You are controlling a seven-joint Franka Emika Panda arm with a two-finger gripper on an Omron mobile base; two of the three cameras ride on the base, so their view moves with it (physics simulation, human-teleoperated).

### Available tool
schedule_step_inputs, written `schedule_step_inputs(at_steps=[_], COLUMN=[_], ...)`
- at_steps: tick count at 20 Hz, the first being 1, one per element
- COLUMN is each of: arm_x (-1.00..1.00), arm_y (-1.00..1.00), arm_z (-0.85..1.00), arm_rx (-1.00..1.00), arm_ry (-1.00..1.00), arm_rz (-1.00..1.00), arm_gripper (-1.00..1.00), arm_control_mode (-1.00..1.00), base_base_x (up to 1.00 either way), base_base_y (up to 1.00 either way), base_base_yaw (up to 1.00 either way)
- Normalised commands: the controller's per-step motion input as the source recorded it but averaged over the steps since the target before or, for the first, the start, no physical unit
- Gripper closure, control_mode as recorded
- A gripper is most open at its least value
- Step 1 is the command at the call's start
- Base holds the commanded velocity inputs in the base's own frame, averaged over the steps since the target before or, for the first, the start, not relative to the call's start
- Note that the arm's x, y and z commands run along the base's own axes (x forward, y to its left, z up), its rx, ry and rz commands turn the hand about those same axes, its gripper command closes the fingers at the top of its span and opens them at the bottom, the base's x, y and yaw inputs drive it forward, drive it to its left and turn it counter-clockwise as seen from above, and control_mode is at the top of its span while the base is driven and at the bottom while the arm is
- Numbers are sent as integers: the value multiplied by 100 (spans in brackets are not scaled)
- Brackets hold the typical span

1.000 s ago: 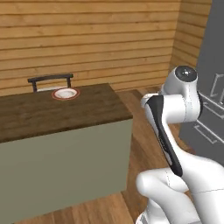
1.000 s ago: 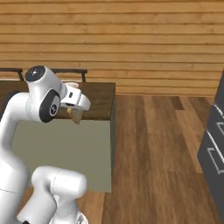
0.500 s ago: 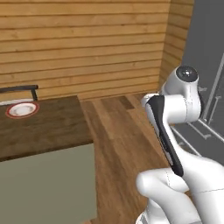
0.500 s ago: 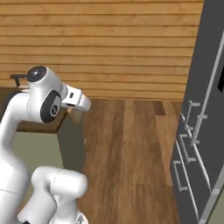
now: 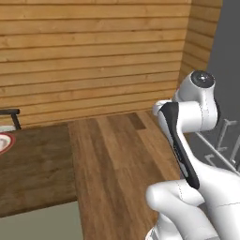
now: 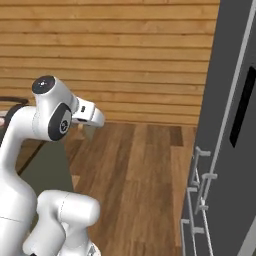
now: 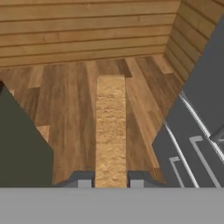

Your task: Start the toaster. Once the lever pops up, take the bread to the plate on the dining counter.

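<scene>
Bread (image 7: 110,131): clamped edge-on between the jaws of the gripper (image 7: 111,180).
Plate (image 5: 3,142): at tabletop (image 5: 33,173) left edge.
Advice: keep grip firm; steer base toward plate.

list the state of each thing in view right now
bread: held edge-on between the finger tips, off any surface
gripper: shut on the bread
plate: on the dining counter at the left edge, nothing seen on the part that shows
dining counter: bare wood on the part in view
stool: behind the counter, past the plate
grey cabinet: doors and drawers closed
</scene>
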Motion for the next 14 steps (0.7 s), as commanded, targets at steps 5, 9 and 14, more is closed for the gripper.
schedule_step_inputs(at_steps=[5,9,14], arm_x=[0,0,0], arm_y=[0,0,0], arm_z=[0,0,0], arm_rx=[0,0,0], arm_ry=[0,0,0], arm_rz=[0,0,0], arm_gripper=[100,100,100], arm_control_mode=[100,100,100], base_base_x=[100,100,100], base_base_y=[-9,0,10], base_base_yaw=[1,0,0])
